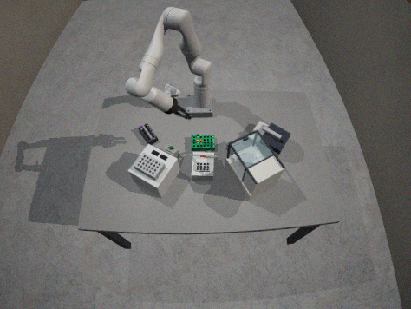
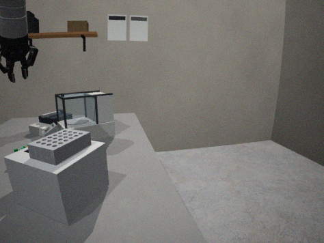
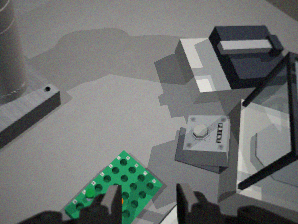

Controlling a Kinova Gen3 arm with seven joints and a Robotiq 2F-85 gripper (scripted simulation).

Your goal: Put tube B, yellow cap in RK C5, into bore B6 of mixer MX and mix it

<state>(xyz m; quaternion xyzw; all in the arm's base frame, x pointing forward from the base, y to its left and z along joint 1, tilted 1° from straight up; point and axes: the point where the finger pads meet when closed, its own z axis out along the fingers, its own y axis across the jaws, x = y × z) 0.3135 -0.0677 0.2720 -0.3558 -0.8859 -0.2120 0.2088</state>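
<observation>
The green tube rack RK (image 1: 203, 141) stands mid-bench, and tube B's yellow cap (image 1: 198, 140) shows in it. The rack also shows at the bottom of the wrist view (image 3: 117, 192), partly hidden by my fingers. The mixer MX (image 1: 153, 167) is the large white box with a grey block of bores, close up in the exterior view (image 2: 56, 164). I see no tube in its bores. My gripper (image 1: 184, 114) hangs above the bench between the arm's base and the rack. It is high at the left edge of the exterior view (image 2: 15, 73). Its fingers stand partly apart with nothing between them.
The glass-walled balance (image 1: 257, 163) (image 3: 270, 135) and the dark-topped spectrophotometer (image 1: 272, 137) (image 3: 235, 55) stand beyond the rack. A small grey station (image 3: 202, 140) sits next to the balance. The dry block (image 1: 203, 165) is behind the rack, the magnet block (image 1: 147, 133) beside the mixer. The arm's base plate (image 3: 30, 107) is at the left.
</observation>
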